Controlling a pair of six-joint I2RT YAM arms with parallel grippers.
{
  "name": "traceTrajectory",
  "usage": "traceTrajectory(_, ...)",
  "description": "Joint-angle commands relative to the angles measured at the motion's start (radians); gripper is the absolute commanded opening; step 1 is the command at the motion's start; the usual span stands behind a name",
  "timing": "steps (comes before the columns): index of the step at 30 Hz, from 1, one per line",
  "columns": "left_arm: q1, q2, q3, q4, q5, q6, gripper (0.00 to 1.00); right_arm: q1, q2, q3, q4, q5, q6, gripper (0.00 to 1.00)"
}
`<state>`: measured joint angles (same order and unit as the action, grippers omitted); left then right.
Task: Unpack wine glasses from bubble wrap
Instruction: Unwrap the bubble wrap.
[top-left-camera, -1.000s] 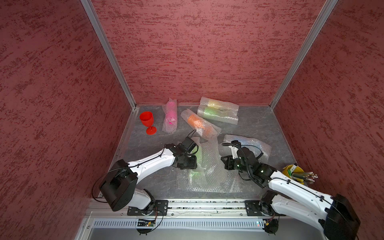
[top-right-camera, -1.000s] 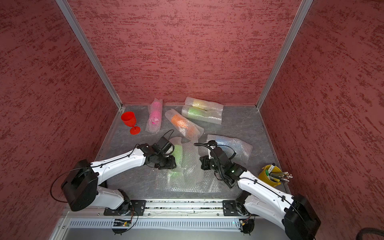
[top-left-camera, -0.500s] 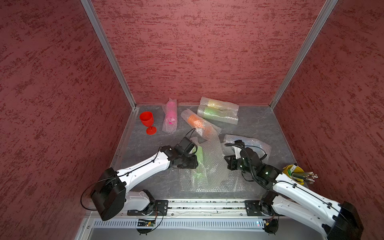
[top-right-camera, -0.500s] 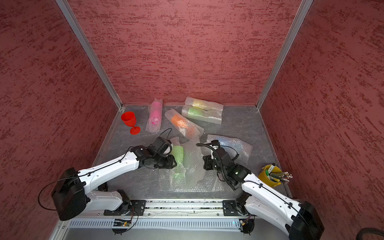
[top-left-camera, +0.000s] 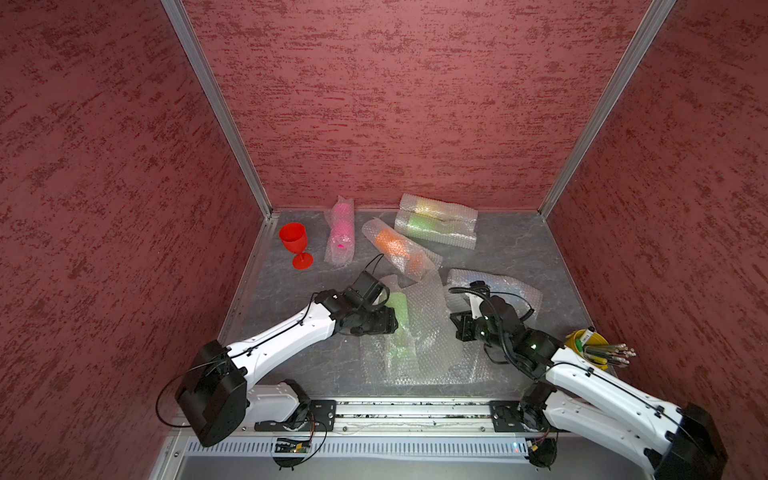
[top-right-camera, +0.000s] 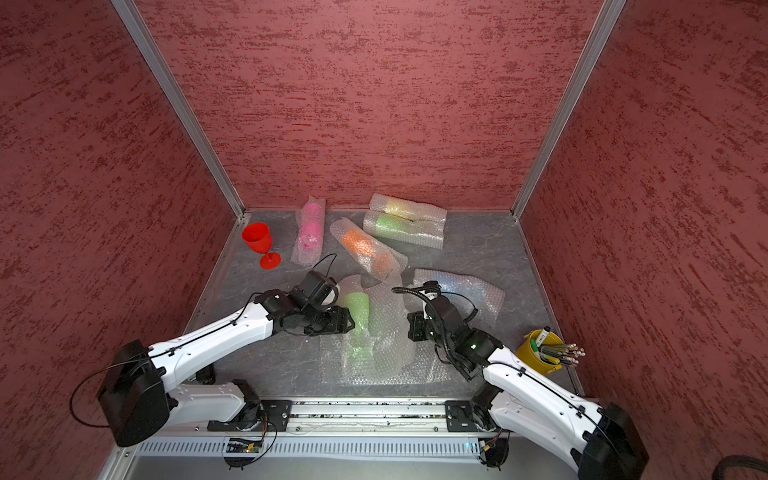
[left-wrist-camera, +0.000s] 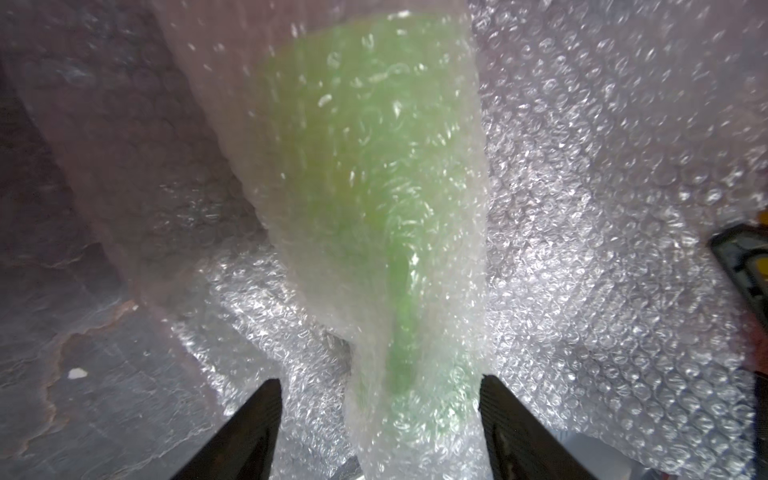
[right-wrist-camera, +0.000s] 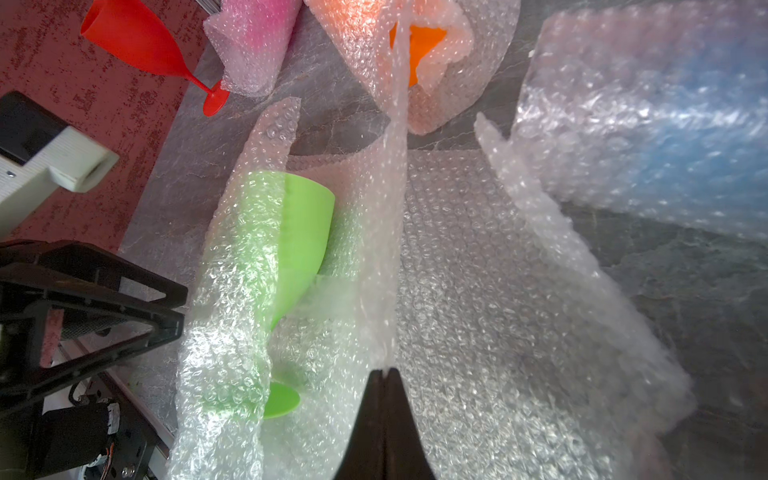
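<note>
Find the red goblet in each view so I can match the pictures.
In a top view: red goblet upright, leftmost in the back row.
In a top view: same place.
Left wrist: not in it.
Right wrist: in view, its foot next to the pink wrapped goblet.
Shared landmark: that pink wrapped goblet, right beside it.

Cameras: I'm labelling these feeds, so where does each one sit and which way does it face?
Top views: above the front rail, looking down at the table toward the back wall; both arms show.
Left wrist: on that arm, past the open left gripper, facing the wrapped green goblet.
Right wrist: on that arm, past the shut right gripper pinching wrap, toward the orange goblet; left gripper shows.
Shared: every view shows the green goblet.
</note>
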<state>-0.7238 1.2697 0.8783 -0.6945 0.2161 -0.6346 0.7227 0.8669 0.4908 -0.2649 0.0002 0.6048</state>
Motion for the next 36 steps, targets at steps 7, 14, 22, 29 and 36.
traceTrajectory(7,-0.082,0.101,0.122,-0.042,0.001,0.002,0.82,-0.003,0.043,-0.100,0.119,0.001,0.058,0.00)
traceTrajectory(14,-0.039,0.122,0.058,-0.049,-0.054,0.013,0.90,-0.004,0.037,-0.109,0.116,0.015,0.052,0.00)
traceTrajectory(22,0.011,0.126,-0.032,0.108,0.056,0.009,0.72,-0.003,0.046,-0.091,0.116,0.010,0.042,0.00)
traceTrajectory(29,0.025,0.110,-0.038,0.131,0.093,0.009,0.38,-0.004,0.039,-0.059,0.090,0.007,0.034,0.00)
traceTrajectory(36,0.065,0.074,-0.053,0.124,0.110,0.016,0.17,-0.003,0.032,-0.031,0.063,0.013,0.021,0.00)
